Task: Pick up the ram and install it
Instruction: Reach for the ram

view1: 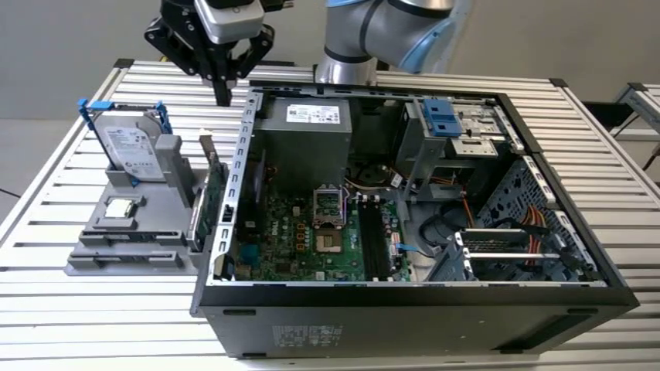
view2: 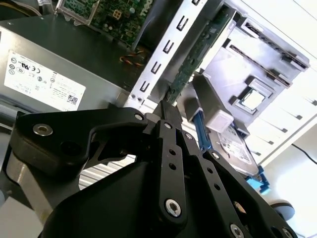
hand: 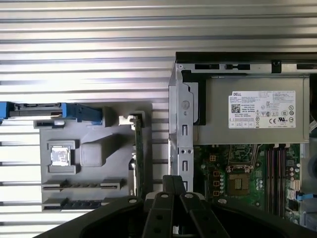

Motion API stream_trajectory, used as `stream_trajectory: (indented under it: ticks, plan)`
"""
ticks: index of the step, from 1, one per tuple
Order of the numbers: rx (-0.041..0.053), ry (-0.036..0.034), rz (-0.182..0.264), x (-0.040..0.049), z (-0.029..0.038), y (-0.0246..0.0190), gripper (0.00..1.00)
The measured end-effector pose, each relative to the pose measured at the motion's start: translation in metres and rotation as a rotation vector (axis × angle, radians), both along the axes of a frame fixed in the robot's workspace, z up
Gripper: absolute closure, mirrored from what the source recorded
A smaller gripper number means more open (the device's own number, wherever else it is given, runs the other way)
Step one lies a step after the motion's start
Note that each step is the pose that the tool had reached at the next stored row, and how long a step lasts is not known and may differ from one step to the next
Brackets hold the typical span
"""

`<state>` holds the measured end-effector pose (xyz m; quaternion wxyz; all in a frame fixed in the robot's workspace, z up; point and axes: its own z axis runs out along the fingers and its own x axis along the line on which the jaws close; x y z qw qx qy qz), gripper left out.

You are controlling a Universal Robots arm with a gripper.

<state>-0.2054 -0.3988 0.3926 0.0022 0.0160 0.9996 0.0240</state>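
Gripper: the gripper (view1: 222,99) is seen in the exterior view hanging above the table (view1: 103,309), over the far end of the gap between the holder (view1: 77,263) and the case (view1: 243,154).
Jaws: they are pressed together with nothing between them, as is shown in both wrist views (view2: 166,108) (hand: 173,181).
Ram: a dark strip standing on edge in a slot of the holder is taken to be the ram (hand: 81,204); this is only probable, since the strip is seen edge-on in the first wrist view.
Ram and gripper: they are kept well apart; the ram is not touched.
Holder: it is set on the table just beside the case, on the exterior view's left.
Holder's load: a hard drive (view1: 132,151) is stood upright at the far end, a processor (view1: 122,207) is laid flat near the middle, and a green card (view1: 213,205) is stood on the side nearest the case.
Case: it is laid open, with the motherboard (view1: 299,239) exposed.
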Motion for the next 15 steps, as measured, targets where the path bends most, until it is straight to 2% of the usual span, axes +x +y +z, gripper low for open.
stream_trajectory:
  ticks: [15]
  plan:
    - [0.0000, 0.0000, 0.006, -0.0213, 0.0000, 0.0000, 1.00]
